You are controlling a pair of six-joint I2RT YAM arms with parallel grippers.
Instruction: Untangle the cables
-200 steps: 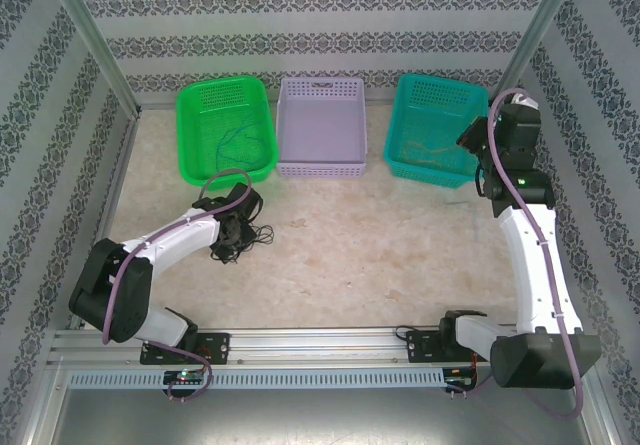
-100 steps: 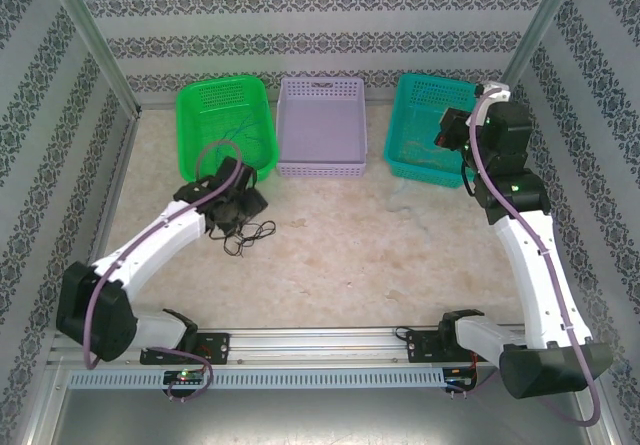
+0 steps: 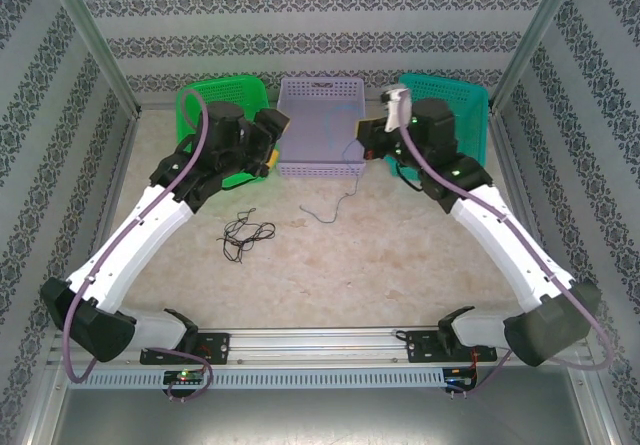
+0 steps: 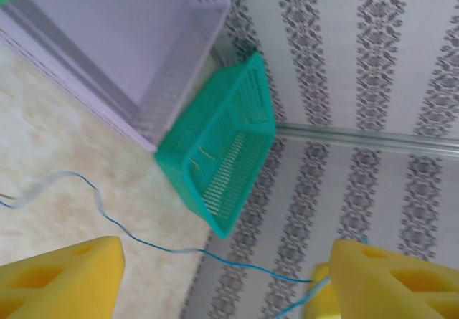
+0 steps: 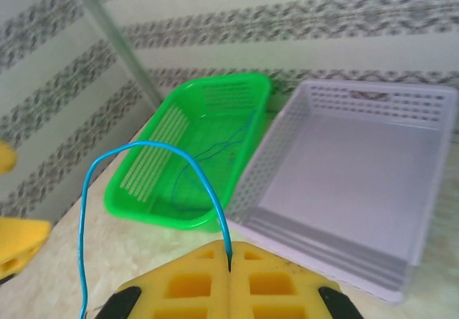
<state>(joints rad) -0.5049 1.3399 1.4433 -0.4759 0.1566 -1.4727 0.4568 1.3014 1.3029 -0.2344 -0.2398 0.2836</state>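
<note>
My right gripper (image 5: 229, 251) is shut on a blue cable (image 5: 143, 145) that arches up out of its yellow pads. In the top view this gripper (image 3: 365, 140) hangs at the purple basket's front right corner, and the blue cable (image 3: 340, 202) droops from it to the table. My left gripper (image 4: 226, 258) is open, its yellow fingers (image 4: 64, 276) wide apart, and the blue cable (image 4: 143, 241) runs across the gap. From above, the left gripper (image 3: 272, 130) is raised between the green and purple baskets. A black cable tangle (image 3: 247, 235) lies loose on the table.
Three baskets line the back wall: a green basket (image 3: 195, 105), a purple basket (image 3: 320, 95) and a teal basket (image 3: 470, 100). Thin blue wires (image 5: 215, 147) lie in the green one. Yellowish wires (image 4: 204, 153) show in the teal basket (image 4: 237, 118).
Both arms swung in towards the purple basket. The left gripper rose off the black tangle, which stays on the table. The right gripper left the teal basket and now trails the blue cable.
</note>
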